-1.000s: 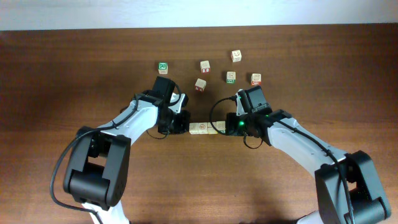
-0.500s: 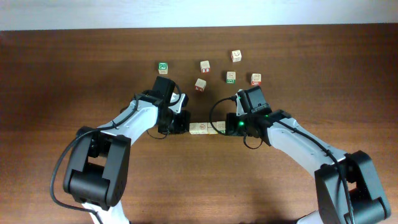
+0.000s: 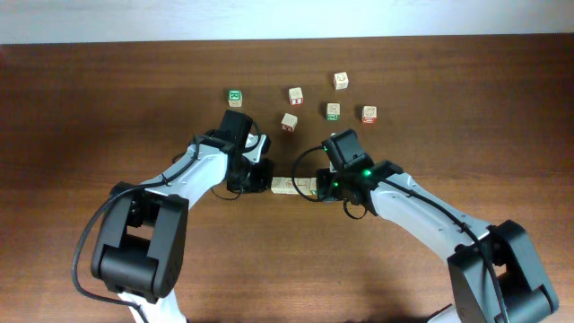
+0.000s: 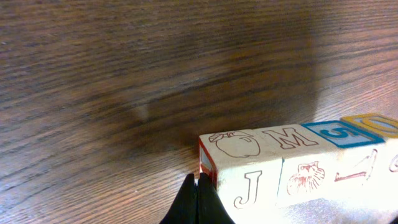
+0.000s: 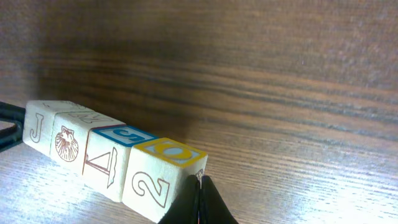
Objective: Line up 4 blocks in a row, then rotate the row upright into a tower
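Note:
The 4 blocks (image 3: 291, 186) lie side by side in one row at mid table. In the left wrist view the row runs right from the J cube (image 4: 245, 168), past the M cube (image 4: 297, 155) and the blue 5 cube (image 4: 345, 146). My left gripper (image 4: 198, 186) is shut, and its tip touches the red end face of the J cube. In the right wrist view the row (image 5: 93, 146) ends in a cube with a 2 and a yellow O (image 5: 161, 174). My right gripper (image 5: 199, 186) is shut against that cube's end. Overhead, the left gripper (image 3: 266, 179) and right gripper (image 3: 320, 187) bracket the row.
Several other letter cubes stand loose at the back: a green one (image 3: 235, 97), two near the middle (image 3: 295, 95) (image 3: 289, 122), and three to the right (image 3: 341, 81) (image 3: 333, 110) (image 3: 369, 114). Both arms reach in from the near side.
My right arm has swung left, bringing its wrist closer over the row's right end. The left arm has stayed in place.

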`<move>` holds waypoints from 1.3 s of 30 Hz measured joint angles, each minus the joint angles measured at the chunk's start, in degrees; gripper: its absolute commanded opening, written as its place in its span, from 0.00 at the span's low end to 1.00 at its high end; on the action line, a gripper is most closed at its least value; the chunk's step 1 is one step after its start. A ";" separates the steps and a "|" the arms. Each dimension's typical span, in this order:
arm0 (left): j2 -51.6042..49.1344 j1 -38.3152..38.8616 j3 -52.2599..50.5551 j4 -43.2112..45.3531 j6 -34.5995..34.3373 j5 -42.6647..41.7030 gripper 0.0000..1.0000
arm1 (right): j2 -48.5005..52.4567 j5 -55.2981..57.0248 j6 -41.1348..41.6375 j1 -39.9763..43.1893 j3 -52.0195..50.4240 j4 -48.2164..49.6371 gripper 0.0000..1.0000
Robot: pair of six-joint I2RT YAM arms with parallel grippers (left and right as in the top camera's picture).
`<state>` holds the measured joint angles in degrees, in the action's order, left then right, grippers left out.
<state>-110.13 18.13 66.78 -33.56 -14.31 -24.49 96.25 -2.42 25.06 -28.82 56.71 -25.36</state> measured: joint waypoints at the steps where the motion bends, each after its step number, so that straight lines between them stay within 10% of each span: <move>1: 0.00 -0.04 0.00 0.00 0.02 0.13 0.00 | 0.00 0.42 0.00 -0.22 0.15 0.04 0.04; 39: 0.00 -0.68 0.00 -0.04 0.00 2.43 0.00 | -1.75 0.90 -0.02 -4.24 8.57 -2.03 0.04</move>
<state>-110.13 17.45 66.78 -33.61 -14.31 -22.06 94.50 -1.52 25.04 -33.06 65.28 -27.40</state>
